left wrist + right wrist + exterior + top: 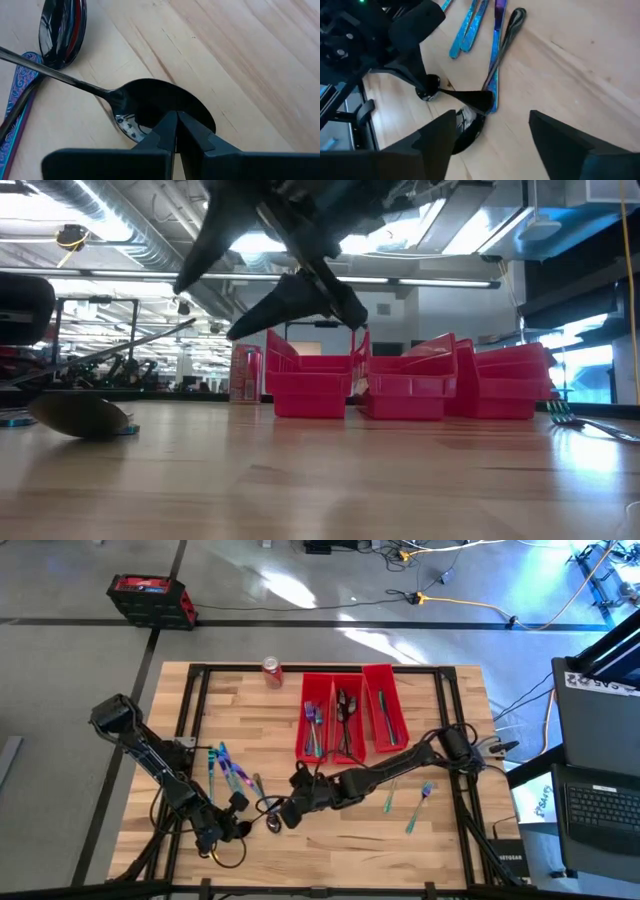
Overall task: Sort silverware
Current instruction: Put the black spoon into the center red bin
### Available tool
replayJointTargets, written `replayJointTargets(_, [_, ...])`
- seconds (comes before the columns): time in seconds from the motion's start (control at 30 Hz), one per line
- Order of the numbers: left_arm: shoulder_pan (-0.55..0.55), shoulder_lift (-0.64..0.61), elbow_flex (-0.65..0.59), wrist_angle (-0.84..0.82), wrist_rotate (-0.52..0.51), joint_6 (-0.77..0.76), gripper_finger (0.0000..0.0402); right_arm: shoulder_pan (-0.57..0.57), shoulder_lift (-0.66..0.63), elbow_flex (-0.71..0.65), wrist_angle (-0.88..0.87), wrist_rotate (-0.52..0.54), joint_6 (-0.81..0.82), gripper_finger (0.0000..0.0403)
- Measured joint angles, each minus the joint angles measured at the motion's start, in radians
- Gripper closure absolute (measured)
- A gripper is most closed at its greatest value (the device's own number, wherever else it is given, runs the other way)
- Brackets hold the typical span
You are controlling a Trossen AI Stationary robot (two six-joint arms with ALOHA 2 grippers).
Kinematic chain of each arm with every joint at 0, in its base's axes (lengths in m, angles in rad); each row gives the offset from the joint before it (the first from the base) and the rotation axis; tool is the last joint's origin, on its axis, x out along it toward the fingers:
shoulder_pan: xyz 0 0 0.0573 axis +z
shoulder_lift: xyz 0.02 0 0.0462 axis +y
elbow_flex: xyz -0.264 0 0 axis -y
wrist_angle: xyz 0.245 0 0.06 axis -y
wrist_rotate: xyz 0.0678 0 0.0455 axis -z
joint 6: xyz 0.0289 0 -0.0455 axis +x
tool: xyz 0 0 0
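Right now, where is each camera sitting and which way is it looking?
High view: above the table, looking down at a slant; shows both arms, red bins, left fingers.
Low view: at tabletop height, looking across at the bins; an arm hangs overhead.
Left wrist view: on the left arm, looking past its shut fingers at a spoon.
Right wrist view: on the right arm, past its open fingers; shares that spoon with the left wrist view.

Three red bins (350, 720), one red can (271, 669), two arms (150, 755).
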Motion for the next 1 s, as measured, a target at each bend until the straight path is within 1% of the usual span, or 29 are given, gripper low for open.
replayJointTargets(0.07, [0.001,0.000,0.000,0.000,-0.002,0.001,0.0402,-0.002,0.000,0.000,0.020,0.000,0.014,0.0139])
replayJointTargets(0.17, [0.001,0.000,0.000,0.000,-0.003,0.000,0.0402,-0.011,0.010,0.001,0.059,-0.005,0.081,0.0120])
replayJointTargets(0.33, [0.000,0.000,0.000,0.002,-0.005,-0.014,0.0402,-0.023,0.060,-0.002,0.065,-0.019,0.144,0.0115])
replayJointTargets(0.43, [0.000,0.000,0.000,0.002,-0.006,-0.015,0.0402,-0.031,0.079,-0.001,0.106,-0.045,0.166,0.0118])
replayJointTargets(0.7, [0.000,0.000,0.000,0.002,-0.009,-0.021,0.0402,-0.035,0.082,-0.001,0.199,-0.038,0.142,0.0130])
replayJointTargets(1.0, [0.000,0.000,0.000,0.002,-0.010,-0.022,0.0402,-0.031,0.082,-0.001,0.205,-0.035,0.142,0.0180])
